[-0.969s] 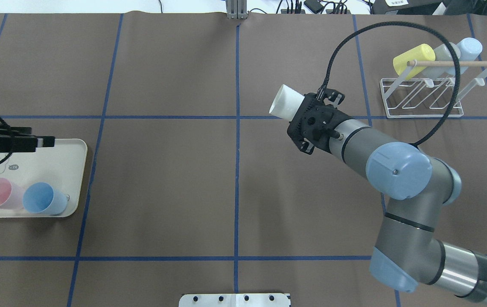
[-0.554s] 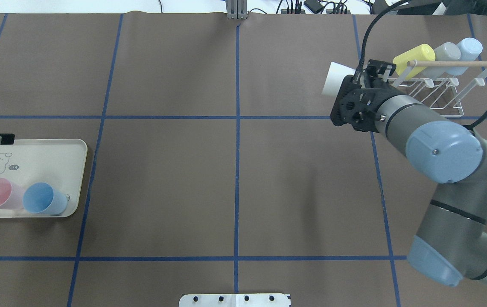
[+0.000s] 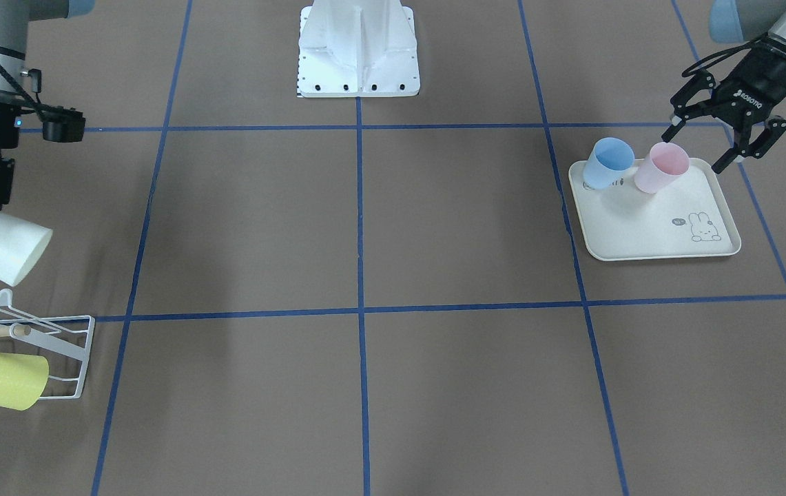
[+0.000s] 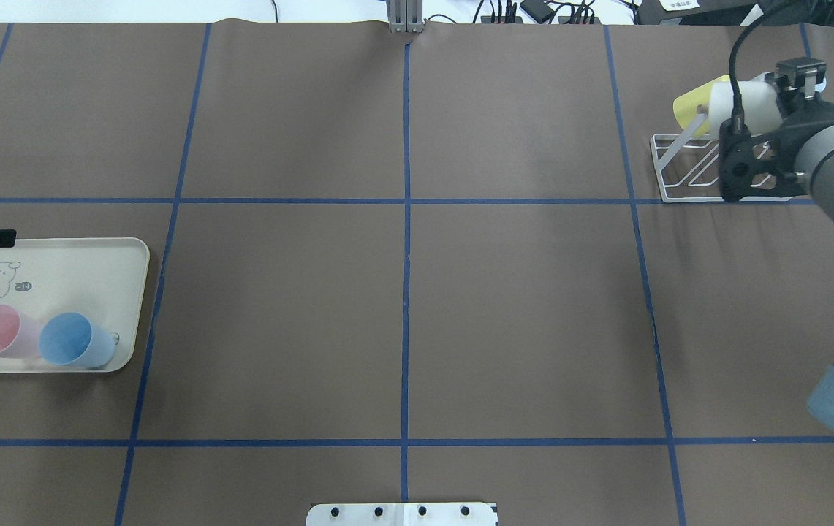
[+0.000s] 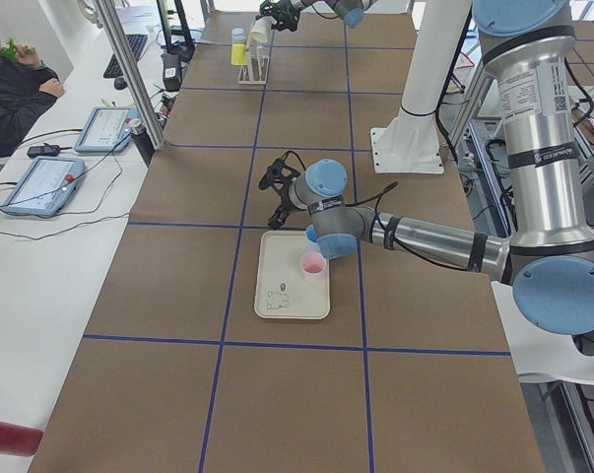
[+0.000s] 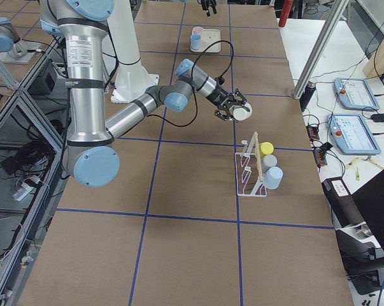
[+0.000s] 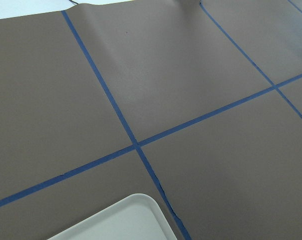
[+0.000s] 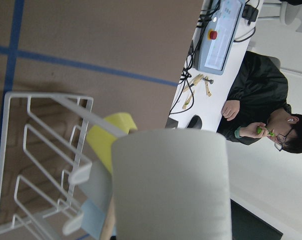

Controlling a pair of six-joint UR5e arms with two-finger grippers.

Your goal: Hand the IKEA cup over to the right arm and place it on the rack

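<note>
My right gripper (image 4: 760,109) is shut on the white IKEA cup (image 4: 734,98), which lies tilted on its side just above the rack (image 4: 687,172) and next to the yellow cup (image 4: 688,104) hanging there. The front view shows the white cup (image 3: 3,244) above the rack's (image 3: 41,331) prongs, apart from them. In the right wrist view the cup (image 8: 171,185) fills the foreground over the rack (image 8: 45,150). My left gripper (image 3: 699,145) hangs open over the back edge of the cream tray (image 3: 640,234), close to the pink cup (image 3: 661,169), holding nothing.
A blue cup (image 3: 606,162) and the pink cup stand on the tray at the robot's left. Grey (image 6: 269,161) and light-blue (image 6: 273,177) cups hang on the rack beside the yellow one. A person (image 8: 271,115) sits beyond the table's far edge.
My right arm has swung the white cup from mid-table to the right and away, to just over the rack. My left gripper has drawn back to the tray's edge.
</note>
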